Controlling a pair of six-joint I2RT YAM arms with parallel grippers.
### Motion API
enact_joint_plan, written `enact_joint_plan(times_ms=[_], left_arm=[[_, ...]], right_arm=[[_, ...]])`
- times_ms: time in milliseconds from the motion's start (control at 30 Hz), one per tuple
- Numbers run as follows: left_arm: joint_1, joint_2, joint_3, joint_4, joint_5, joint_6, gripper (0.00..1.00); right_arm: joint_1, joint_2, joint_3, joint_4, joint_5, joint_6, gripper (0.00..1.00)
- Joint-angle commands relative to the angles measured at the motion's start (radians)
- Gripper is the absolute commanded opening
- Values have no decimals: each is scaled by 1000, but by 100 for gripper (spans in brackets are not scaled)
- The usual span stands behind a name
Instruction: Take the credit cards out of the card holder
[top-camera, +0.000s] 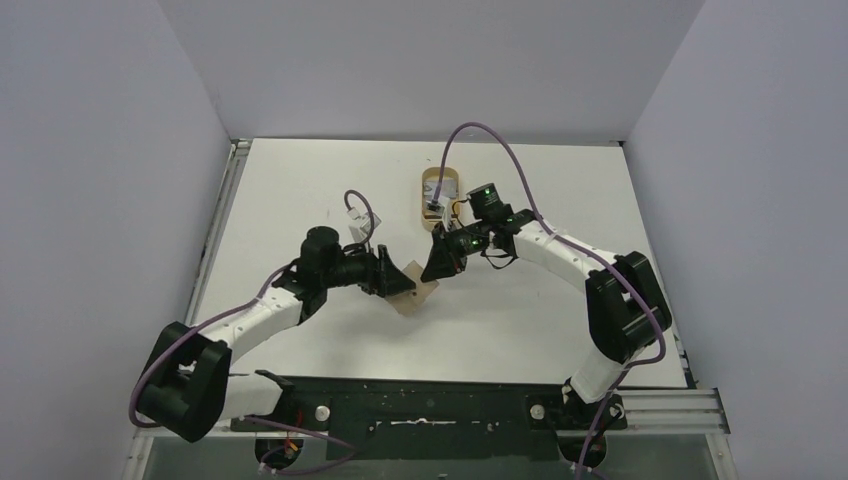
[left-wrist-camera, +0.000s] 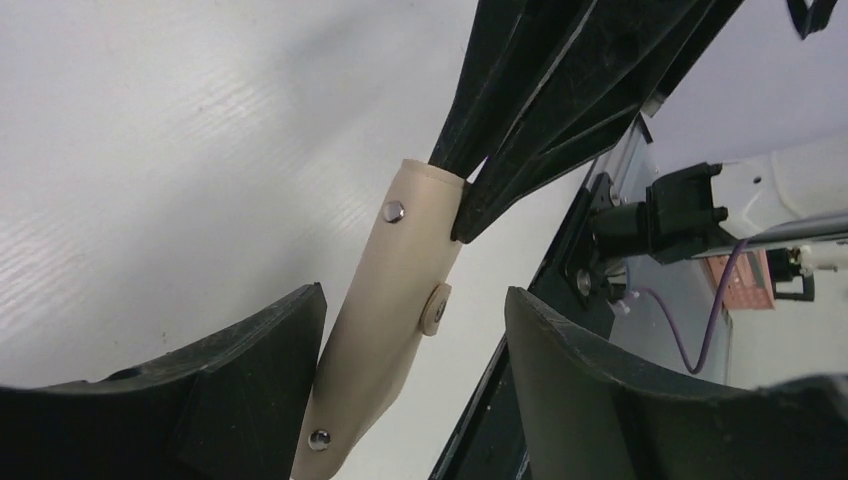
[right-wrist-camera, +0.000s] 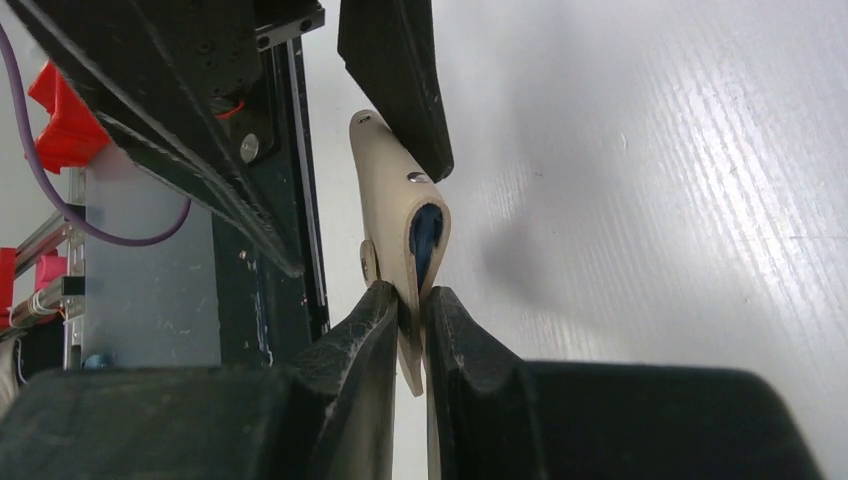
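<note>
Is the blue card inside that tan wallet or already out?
Inside. In the right wrist view, the blue credit card sits within the gaping fold of the card holder, which the right gripper pinches.

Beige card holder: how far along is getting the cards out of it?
Done: the flat beige bifold card holder is gripped, one edge pinched in the shut right gripper. In hand: the left gripper has its open jaws straddling the holder. Left: the blue plastic card still sits inside, to be pulled out.
</note>
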Motion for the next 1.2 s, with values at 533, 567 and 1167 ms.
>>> enact_joint_plan(times_ms=[533, 567, 1167], left_arm=[[4, 109, -88, 304, -58, -101, 0], [3, 95, -95, 287, -125, -128, 0], [-13, 70, -155, 447, -374, -464, 0]], right_arm=[[4, -187, -14, 84, 356, 69, 58], [16, -230, -52, 135, 457, 101, 60], [324, -189, -176, 269, 839, 55, 59]])
